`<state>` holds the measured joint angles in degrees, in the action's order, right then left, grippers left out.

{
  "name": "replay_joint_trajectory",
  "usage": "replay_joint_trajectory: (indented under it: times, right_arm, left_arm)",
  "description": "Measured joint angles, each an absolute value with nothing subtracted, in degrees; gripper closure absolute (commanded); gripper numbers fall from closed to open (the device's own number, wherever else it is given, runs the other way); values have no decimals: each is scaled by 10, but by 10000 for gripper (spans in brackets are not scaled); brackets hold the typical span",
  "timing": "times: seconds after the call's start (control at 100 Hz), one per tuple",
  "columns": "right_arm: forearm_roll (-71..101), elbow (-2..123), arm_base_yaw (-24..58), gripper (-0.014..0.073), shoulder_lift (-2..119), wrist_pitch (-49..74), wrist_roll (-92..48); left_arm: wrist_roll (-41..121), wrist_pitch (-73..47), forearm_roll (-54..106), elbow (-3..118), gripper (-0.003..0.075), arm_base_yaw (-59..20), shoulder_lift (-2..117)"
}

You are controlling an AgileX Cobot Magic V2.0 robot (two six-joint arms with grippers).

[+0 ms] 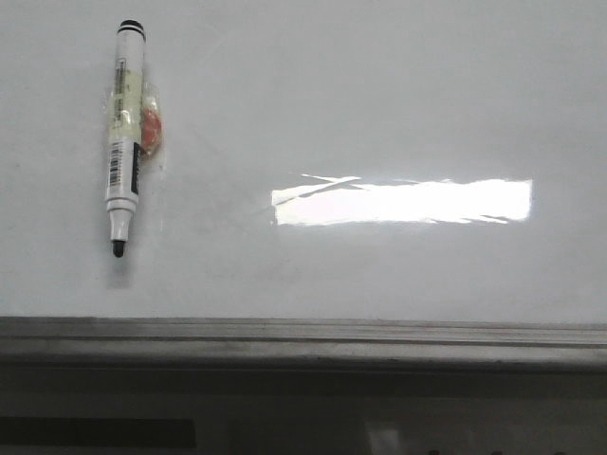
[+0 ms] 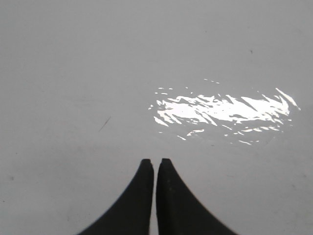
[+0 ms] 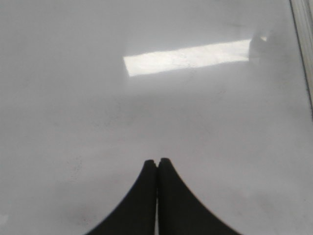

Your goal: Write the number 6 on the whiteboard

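Grey metal frame strip (image 1: pixel 303 334) runs along the near edge of the large glossy white whiteboard (image 1: pixel 379 104); ridged, dull, straight. Taking it as landmark.

Just beyond the frame, toward its left end: white-barrelled marker with black cap end and bare dark tip (image 1: pixel 125 137), lying flat, tip pointing back at the frame. Barcode label on the barrel. A clear wrap or tape with a small orange-red patch (image 1: pixel 152 128) clings to its side; what it is, cannot tell.

Beyond the frame's middle and right: bright rectangular glare patch (image 1: pixel 403 201). Reflection only, not ink.

No number 6 on the board anywhere; surface smooth, shiny, faintly smudged. Writing not begun.

Left gripper (image 2: pixel 155 161): black curved fingers drawn nearly together, only a hairline gap, holding nothing, above bare board. Right gripper (image 3: pixel 157 161): fingers pressed together, empty, the frame visible at the edge of its view.

Judgement: step in hand is picking up the marker. Either arm must spread its fingers first, straddle the barrel mid-length across its axis, clear of the slippery wrap. Round barrel on gloss may roll; close squarely, lift tip-down.
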<state>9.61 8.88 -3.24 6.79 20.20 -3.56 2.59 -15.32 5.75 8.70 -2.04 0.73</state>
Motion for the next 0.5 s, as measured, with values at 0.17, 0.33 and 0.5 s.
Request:
replay_joint_trajectory:
  times: [0.17,0.33,0.5]
  right_arm:
    - [96,112,-32,657,106,219,-36]
    - [96,113,-32,657,112,221,-36]
    - [96,113,-32,657,112,220,-36]
  left_arm:
    - [27,-158,84,108,740,-20,23]
    - [27,-158,91,108,685,-20,24]
    - [27,-132,112,108,520,-20,24]
